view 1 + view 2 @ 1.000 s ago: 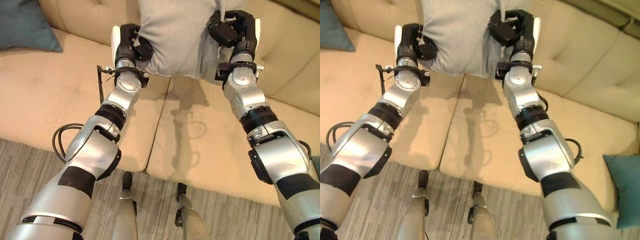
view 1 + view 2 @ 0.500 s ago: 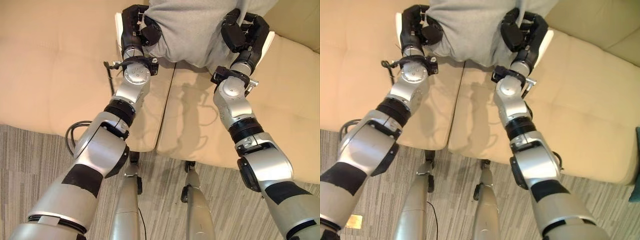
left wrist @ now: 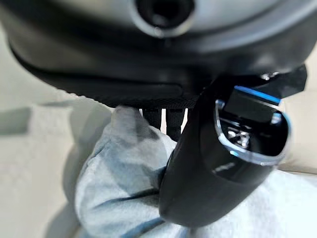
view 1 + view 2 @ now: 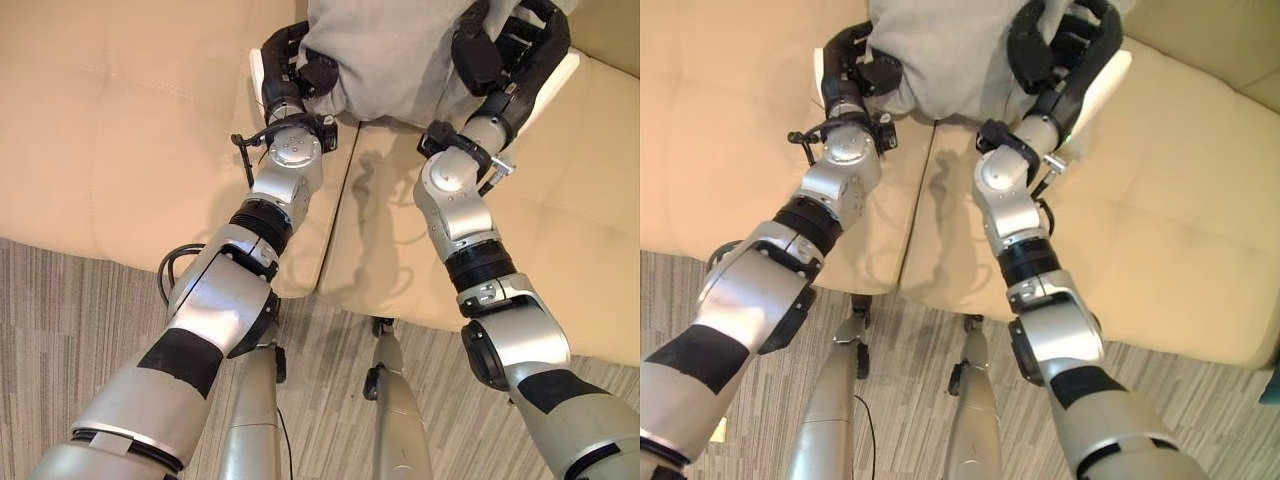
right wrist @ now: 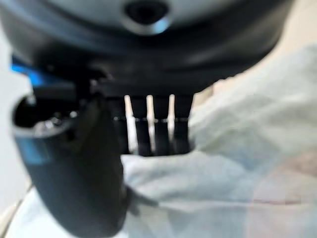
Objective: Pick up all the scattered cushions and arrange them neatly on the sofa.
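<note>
A grey cushion (image 4: 395, 55) rests on the beige sofa (image 4: 130, 130), held at its lower corners by both hands. My left hand (image 4: 292, 72) grips the cushion's left corner, thumb and fingers curled into the cloth (image 3: 124, 178). My right hand (image 4: 505, 50) clamps the right corner, its thumb pressed over the fabric (image 5: 208, 168). The cushion's top runs past the upper edge of the eye views.
The sofa's seat cushions meet at a seam (image 4: 340, 210) right under the held cushion. Striped grey carpet (image 4: 60, 330) lies in front of the sofa. A sliver of a teal cushion (image 4: 1274, 380) shows at the far right edge.
The head camera has tilted down and shifted, so more carpet shows and the dark teal cushion at the left has left the frame. Both hands keep their hold on the grey cushion.
</note>
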{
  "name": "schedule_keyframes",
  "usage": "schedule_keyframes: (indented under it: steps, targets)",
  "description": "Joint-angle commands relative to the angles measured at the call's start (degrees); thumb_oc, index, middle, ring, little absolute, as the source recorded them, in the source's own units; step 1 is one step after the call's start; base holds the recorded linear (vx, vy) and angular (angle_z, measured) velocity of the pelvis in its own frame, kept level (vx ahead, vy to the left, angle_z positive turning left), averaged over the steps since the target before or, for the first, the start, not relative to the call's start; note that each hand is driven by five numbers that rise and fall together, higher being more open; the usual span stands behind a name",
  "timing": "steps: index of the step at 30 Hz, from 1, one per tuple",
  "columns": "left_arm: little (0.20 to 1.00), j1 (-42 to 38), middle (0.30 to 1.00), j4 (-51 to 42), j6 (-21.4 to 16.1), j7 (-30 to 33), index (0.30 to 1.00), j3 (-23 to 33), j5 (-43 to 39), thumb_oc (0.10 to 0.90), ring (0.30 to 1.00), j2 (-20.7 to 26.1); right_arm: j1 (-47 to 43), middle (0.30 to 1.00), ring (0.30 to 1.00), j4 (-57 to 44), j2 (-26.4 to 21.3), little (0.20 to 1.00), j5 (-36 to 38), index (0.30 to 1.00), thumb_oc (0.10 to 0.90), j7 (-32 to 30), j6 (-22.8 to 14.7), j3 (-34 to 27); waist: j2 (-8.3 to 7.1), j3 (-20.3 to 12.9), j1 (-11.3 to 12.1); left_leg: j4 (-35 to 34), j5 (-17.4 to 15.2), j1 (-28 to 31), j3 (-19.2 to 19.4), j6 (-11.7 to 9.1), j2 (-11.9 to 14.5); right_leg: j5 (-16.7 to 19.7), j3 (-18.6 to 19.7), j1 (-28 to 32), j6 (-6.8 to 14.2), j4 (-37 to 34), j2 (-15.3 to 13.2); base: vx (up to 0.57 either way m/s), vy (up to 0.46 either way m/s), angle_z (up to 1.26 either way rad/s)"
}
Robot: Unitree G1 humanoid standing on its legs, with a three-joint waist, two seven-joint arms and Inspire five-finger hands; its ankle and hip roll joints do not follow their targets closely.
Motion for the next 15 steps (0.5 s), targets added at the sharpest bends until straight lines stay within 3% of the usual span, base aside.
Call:
schedule_keyframes:
  steps: [1,4,7,10,15]
  targets:
    - [0.9,-12.66,0.9,1.81,-0.74,3.05,0.9,-0.11,4.97,0.8,0.9,-6.84,-5.67,0.9,0.9,-5.37,-2.44,0.9,-6.46,0.9,0.8,-1.88,-1.0,0.23,3.09,-0.2,-0.32,-11.51,-2.9,9.72,-1.77,-3.18,2.24,-0.95,-1.09,14.71,7.25,1.21,-1.71,-0.01,-0.022,-0.03]
    - [0.9,-13.58,0.9,4.75,2.96,9.11,0.9,-1.52,10.57,0.8,0.9,-6.51,-7.76,0.9,0.9,-3.64,-3.17,0.9,-7.68,0.9,0.8,-3.49,1.59,1.81,3.03,-0.33,0.34,-13.69,-1.52,10.71,-2.0,-3.22,2.45,-1.18,-1.41,15.1,7.25,1.08,-1.53,-0.02,-0.038,-0.01]
    - [0.9,-14.03,0.9,8.55,6.23,18.1,0.9,1.39,9.23,0.8,0.9,-5.41,-10.2,0.9,0.9,-0.63,-2.93,0.9,-5.06,0.9,0.8,-5.14,1.88,2.36,3.07,-0.15,1.09,-15.06,-0.21,11.7,-2.15,-3.64,2.69,-1.73,-1.89,15.8,7.25,0.81,-1.21,0.0,-0.045,-0.02]
    - [0.9,-13.65,0.9,9.28,6.27,26.19,0.9,2.95,9.16,0.8,0.9,-4.76,-14.58,0.9,0.9,3.92,-1.06,0.9,-4.49,0.9,0.8,-7.4,3.17,5.18,2.73,-0.5,1.84,-16.01,0.37,12.54,-2.1,-3.77,2.72,-2.13,-2.57,16.24,7.25,0.58,-1.08,0.0,-0.032,0.02]
    - [0.9,-13.3,0.9,8.06,5.9,36.99,0.9,3.19,7.45,0.8,0.9,-3.5,-20.22,0.9,0.9,10.02,3.08,0.9,0.25,0.9,0.8,-10.29,1.65,6.86,2.82,-0.97,3.26,-15.85,0.26,12.71,-2.47,-3.68,2.63,-2.61,-3.49,16.77,7.25,0.41,-1.25,0.0,-0.01,-0.02]
